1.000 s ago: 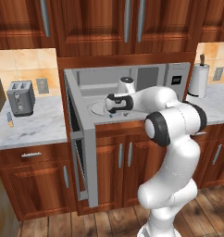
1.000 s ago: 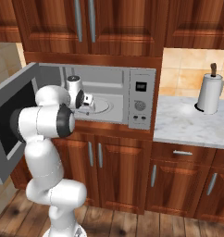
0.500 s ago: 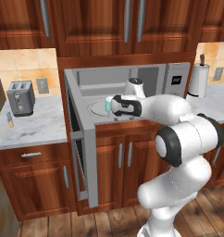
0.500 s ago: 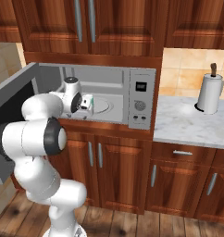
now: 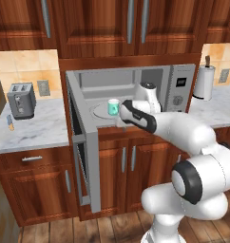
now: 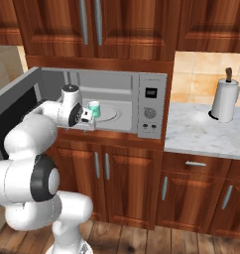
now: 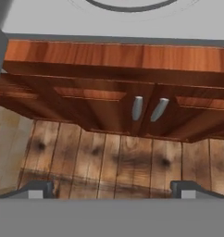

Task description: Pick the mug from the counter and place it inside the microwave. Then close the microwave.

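The mug point(image 5: 113, 107) stands upright on the white turntable plate point(image 5: 99, 110) inside the microwave point(image 5: 131, 92), so by the look of it the placing is done and closing is what's left. The gripper point(image 7: 113, 189) is out in front of the cavity mouth; in the hand view its fingertips point(image 7: 39, 189) sit far apart with nothing between them, jaws wide and empty, camera looking down past the microwave floor lip at the lower cabinet doors point(image 7: 109, 109) and the wood floor point(image 7: 114, 162). In the right base view the mug point(image 6: 94, 108) shows just beside the hand, a little further into the cavity, apparently not touching. The key relation now is the door: the microwave door point(image 5: 82, 147) is hinged on the robot's left and swung fully out toward the base, its edge hanging in front of the lower cabinets, well to the left of the hand. In the right base view the door point(image 6: 15, 109) shows its dark window facing inward, with the arm between it and the cavity. My judgement: the hand has to clear the opening, get round to the door's outer face, and push it rightward toward the button panel point(image 6: 150, 106). Risk: the forearm stays in the door's swing path, or clips the mug while backing out.
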Available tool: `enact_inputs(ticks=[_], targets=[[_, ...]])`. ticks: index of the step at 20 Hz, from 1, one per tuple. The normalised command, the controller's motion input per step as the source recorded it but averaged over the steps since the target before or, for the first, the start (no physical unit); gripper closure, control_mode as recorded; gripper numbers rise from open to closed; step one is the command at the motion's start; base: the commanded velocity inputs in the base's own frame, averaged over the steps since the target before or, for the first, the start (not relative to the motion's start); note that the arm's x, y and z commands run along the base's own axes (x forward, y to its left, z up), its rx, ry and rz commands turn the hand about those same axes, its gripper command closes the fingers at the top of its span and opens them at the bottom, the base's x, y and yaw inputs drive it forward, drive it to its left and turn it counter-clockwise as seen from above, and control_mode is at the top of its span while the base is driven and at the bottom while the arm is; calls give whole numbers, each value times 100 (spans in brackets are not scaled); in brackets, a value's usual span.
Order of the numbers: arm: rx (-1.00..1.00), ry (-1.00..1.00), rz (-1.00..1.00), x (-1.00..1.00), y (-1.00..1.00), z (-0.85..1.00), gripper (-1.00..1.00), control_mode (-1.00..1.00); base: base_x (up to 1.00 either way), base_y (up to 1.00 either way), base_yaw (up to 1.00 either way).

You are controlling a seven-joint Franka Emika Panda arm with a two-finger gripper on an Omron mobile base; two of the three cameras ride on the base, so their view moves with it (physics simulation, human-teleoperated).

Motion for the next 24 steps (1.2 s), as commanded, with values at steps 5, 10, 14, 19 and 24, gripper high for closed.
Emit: enact_inputs(ticks=[5,10,14,19,24], targets=[[0,-5,8,-64,0,5,-100,-100,0,0,0],[0,-12,9,-51,0,8,-100,-100,0,0,0],[0,-7,6,-64,0,10,-100,-100,0,0,0],[0,-1,1,-72,0,17,-100,-100,0,0,0],[0,0,0,-63,0,14,-100,-100,0,0,0]])
